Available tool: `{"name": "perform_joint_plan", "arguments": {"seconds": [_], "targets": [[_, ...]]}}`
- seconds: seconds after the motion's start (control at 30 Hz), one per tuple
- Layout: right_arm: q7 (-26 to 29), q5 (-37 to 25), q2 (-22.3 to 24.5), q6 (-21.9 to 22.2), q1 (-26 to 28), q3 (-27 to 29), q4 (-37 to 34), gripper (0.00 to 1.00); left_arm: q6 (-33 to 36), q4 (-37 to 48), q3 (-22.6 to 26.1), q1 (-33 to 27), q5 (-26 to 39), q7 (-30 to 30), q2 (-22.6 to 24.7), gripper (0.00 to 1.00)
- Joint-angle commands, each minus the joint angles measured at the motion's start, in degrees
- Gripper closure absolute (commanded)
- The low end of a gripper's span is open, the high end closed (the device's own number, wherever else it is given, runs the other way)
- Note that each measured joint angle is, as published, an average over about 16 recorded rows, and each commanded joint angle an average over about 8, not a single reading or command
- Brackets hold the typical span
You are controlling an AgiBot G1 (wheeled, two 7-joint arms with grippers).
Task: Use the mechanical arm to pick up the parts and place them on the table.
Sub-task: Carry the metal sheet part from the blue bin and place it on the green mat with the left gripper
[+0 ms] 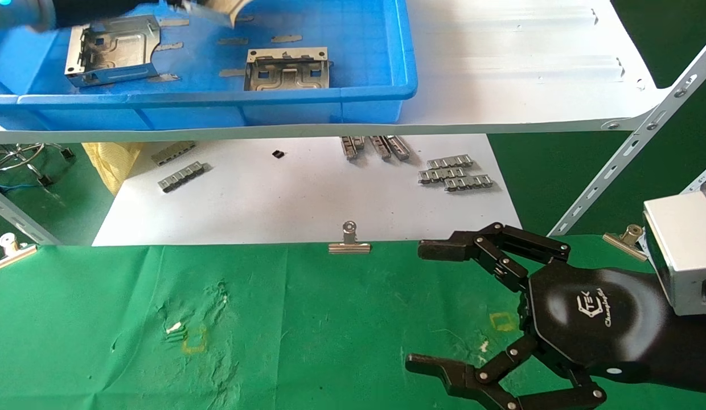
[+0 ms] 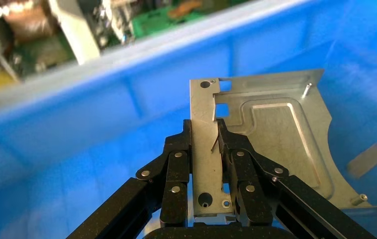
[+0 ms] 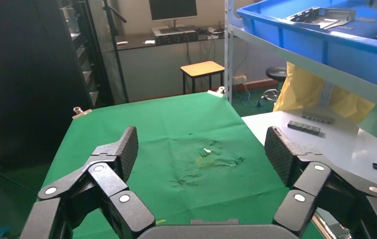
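Note:
My left gripper (image 2: 204,133) is shut on the upturned edge of a silvery sheet-metal part (image 2: 276,134) and holds it above the floor of the blue bin (image 2: 77,134). In the head view this held part (image 1: 213,11) shows only at the top edge. Two more parts (image 1: 111,51) (image 1: 287,69) lie in the bin (image 1: 216,99). My right gripper (image 1: 424,304) is open and empty, over the right side of the green cloth table (image 1: 307,319). It also shows in the right wrist view (image 3: 201,149), with nothing between its pads.
The bin stands on a white metal shelf (image 1: 501,68) and holds thin flat slivers (image 1: 232,41). Under the shelf a white sheet (image 1: 284,199) carries ridged metal strips (image 1: 455,173). Binder clips (image 1: 349,242) line the cloth's far edge. Yellow square outlines (image 1: 504,322) mark the cloth.

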Motion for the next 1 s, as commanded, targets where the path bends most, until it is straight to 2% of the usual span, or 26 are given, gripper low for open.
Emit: {"name": "perform_joint_plan", "arguments": {"seconds": [0.03,0.27,0.57,0.73,0.87,1.0], "targets": [[0.0,0.0,0.0,0.0,0.0,0.0,0.0,0.00,1.3,-0.7,-0.3,-0.3,-0.5,0.8,-0.3,1.00],[0.0,0.0,0.0,0.0,0.0,0.0,0.0,0.00,18.5,-4.0,-1.5,-0.8,-2.8,7.8,-5.2,1.00],[0.0,0.0,0.0,0.0,0.0,0.0,0.0,0.00,37.8,-6.3,-3.1,1.4,-6.3,19.0,-10.4,1.00],[0.0,0.0,0.0,0.0,0.0,0.0,0.0,0.00,42.1,-9.7,-2.8,4.8,-8.9,24.9,-13.5,1.00],[0.0,0.0,0.0,0.0,0.0,0.0,0.0,0.00,42.7,-17.4,-0.9,9.9,-13.8,27.9,-17.8,1.00],[0.0,0.0,0.0,0.0,0.0,0.0,0.0,0.00,42.5,-25.3,2.8,16.1,-19.9,28.4,-23.3,1.00]]}}
